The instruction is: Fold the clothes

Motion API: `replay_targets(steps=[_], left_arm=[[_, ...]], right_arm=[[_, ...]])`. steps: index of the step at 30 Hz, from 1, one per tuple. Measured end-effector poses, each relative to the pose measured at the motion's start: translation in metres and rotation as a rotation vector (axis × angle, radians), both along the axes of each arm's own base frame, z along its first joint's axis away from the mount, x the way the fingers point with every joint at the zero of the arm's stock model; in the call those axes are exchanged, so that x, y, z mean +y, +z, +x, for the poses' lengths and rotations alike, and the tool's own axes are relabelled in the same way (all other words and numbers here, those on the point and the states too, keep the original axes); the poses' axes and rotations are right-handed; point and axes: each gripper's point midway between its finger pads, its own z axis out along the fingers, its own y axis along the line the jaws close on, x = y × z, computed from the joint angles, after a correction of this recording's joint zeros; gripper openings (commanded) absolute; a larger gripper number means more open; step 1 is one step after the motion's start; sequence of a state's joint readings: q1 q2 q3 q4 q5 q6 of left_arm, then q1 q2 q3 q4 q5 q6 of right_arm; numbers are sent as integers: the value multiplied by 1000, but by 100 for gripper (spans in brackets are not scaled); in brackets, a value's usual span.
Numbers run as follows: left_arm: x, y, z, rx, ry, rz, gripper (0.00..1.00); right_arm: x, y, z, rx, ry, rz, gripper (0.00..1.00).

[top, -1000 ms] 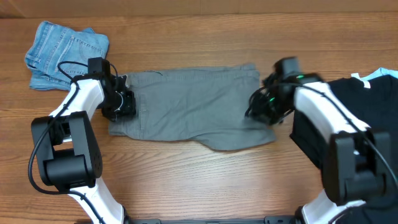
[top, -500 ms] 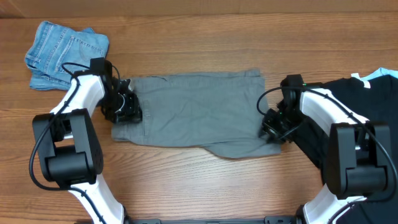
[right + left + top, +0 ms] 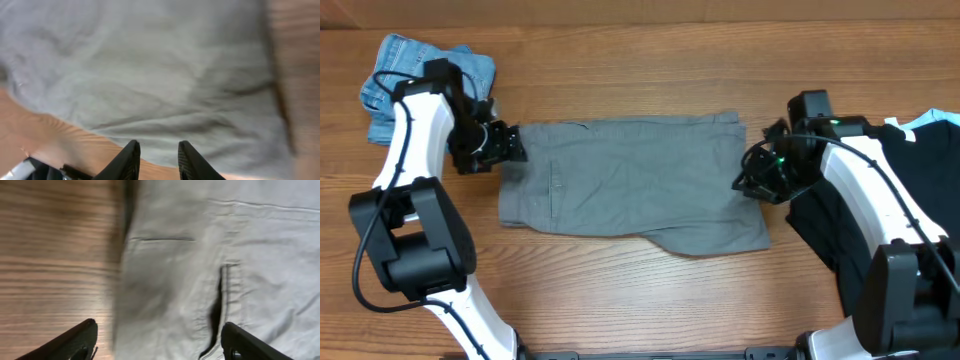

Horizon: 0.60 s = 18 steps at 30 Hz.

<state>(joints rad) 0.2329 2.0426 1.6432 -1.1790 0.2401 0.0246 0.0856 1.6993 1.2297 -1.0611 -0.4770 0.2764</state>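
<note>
While shorts (image 3: pixel 635 185) lie flat, left claw (image 3: pixel 160 340) gapes empty over waistband end; right claw (image 3: pixel 157 156), slightly parted, over hem.

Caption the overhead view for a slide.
Grey-olive shorts lie flat on the wooden table, left gripper and right gripper at opposite ends, denim garment and black t-shirt off to the sides.

Looked like a robot lab bench, a tabletop manipulation rig. A wood-grain table (image 3: pixel 640 50) filled the overhead view. Grey-olive shorts (image 3: pixel 630 185) lay flat mid-table. The white-and-black left arm (image 3: pixel 410 150) reached in on the left of the shorts and the right arm (image 3: pixel 870 190) on their right, with both bases at the near edge. A denim garment (image 3: pixel 420 75) sat beyond the shorts' left end and a black t-shirt (image 3: pixel 940 160) off their right end. Clothes laid out as props between two arms read as a staged test setup, not a home.
</note>
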Motion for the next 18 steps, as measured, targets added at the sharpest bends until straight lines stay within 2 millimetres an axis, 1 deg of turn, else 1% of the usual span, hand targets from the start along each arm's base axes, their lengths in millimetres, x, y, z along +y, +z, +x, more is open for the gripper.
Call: replay_targets(steps=[1, 3, 5, 7, 9, 11, 14, 16, 18], left_arm=[[5, 0, -1, 1, 13, 2, 87], [17, -3, -4, 3, 43, 0, 90], [27, -7, -7, -1, 75, -18, 91], [32, -12, -10, -12, 89, -58, 93], [33, -17, -13, -27, 94, -110, 95], [32, -23, -15, -44, 90, -158, 96], [20, -32, -18, -61, 53, -248, 94], [13, -37, -19, -62, 31, -293, 89], [7, -46, -17, -59, 10, -321, 86]], right_arm=[[8, 1, 2, -21, 22, 12, 28], [26, 4, 8, -75, 72, 34, 24], [45, 3, 12, -124, 112, 55, 23], [64, -1, 14, -165, 140, 79, 20], [79, -7, 16, -185, 147, 102, 20], [92, -19, 14, -177, 144, 130, 20], [100, -40, 8, -112, 109, 153, 20], [100, -53, 5, -68, 73, 156, 20], [99, -64, 1, -21, 39, 151, 20]])
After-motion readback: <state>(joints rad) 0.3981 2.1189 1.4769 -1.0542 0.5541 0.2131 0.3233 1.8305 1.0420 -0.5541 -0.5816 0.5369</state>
